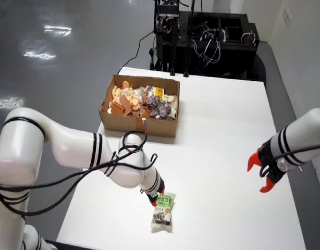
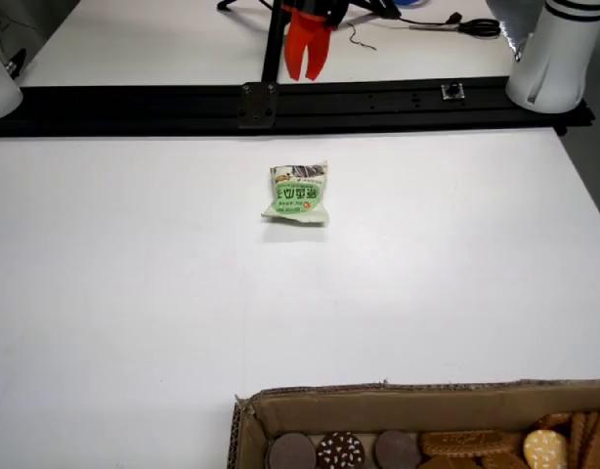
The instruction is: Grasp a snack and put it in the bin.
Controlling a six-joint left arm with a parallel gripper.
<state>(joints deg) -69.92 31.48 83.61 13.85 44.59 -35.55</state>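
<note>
A green and white snack packet [image 1: 163,211] [image 2: 298,192] lies flat on the white table, near the front edge in the view from above. My gripper [image 1: 154,195] is on the left white arm in that view, and sits at the packet's upper left corner, mostly hidden by the wrist. In the view from the box side, my gripper [image 2: 305,76] hangs above and beyond the packet, clear of it. Its red fingers [image 2: 294,49] point down and overlap with only a thin notch between them. The cardboard bin [image 1: 139,124] [image 2: 378,396] holds several biscuits and packets.
A second white arm at the right of the view from above holds its red gripper [image 1: 259,174] spread and still above the table. A black rail [image 2: 134,103] runs along the table edge beyond the packet. A black equipment rack [image 1: 212,36] stands behind the table.
</note>
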